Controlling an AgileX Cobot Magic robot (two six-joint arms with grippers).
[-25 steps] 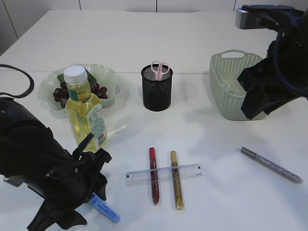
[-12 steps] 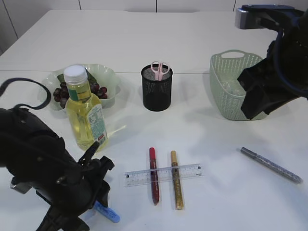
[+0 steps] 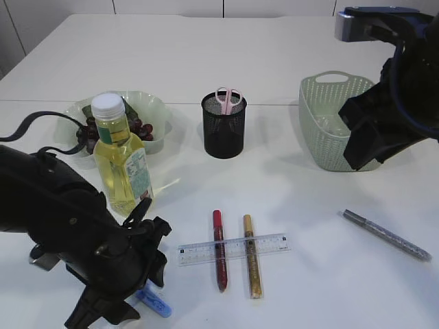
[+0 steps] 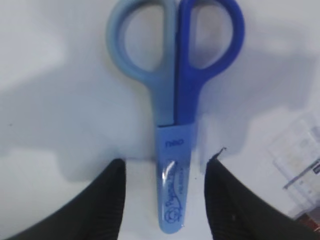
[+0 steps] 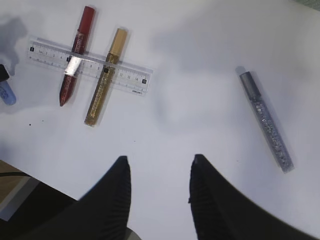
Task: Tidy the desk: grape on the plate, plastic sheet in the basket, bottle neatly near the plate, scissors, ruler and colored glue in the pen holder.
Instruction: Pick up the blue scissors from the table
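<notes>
Over the last sec my left arm has come down a little and edged slightly sideways, and now it sits right over the blue scissors [image 4: 175, 100], covering most of them in the exterior view; only the sheathed tip [image 3: 154, 303] pokes out near the arm's base. Nothing else on the desk has shifted. I read that as lining up for a scissors pick, so that item is next for the pen holder [image 3: 223, 127].

Left gripper [image 4: 162, 200]: fingers [image 4: 107, 205] spread approx halfway, one each side of the sheathed blade end, not touching it as far as I can tell. Scissors lie flat on the table [image 3: 309, 41], handles pointing away from the wrist cam. No grip yet.

Right gripper [image 5: 157, 195]: fingers spread too, holding nothing, hovering high at the right, near the basket [image 3: 329, 123] in the exterior view.

Rest of the job as it lies: grapes [image 3: 140, 128] on the plate [image 3: 159, 110], bottle [image 3: 123, 161] upright just beside it, pink scissors [image 3: 229, 96] in the holder already. Ruler [image 3: 233, 248] lies near-centre across the red glue [image 3: 219, 250] and gold glue [image 3: 251, 255]; silver glue [image 3: 386, 234] lies well apart on the right. Basket contents I can't make out.
</notes>
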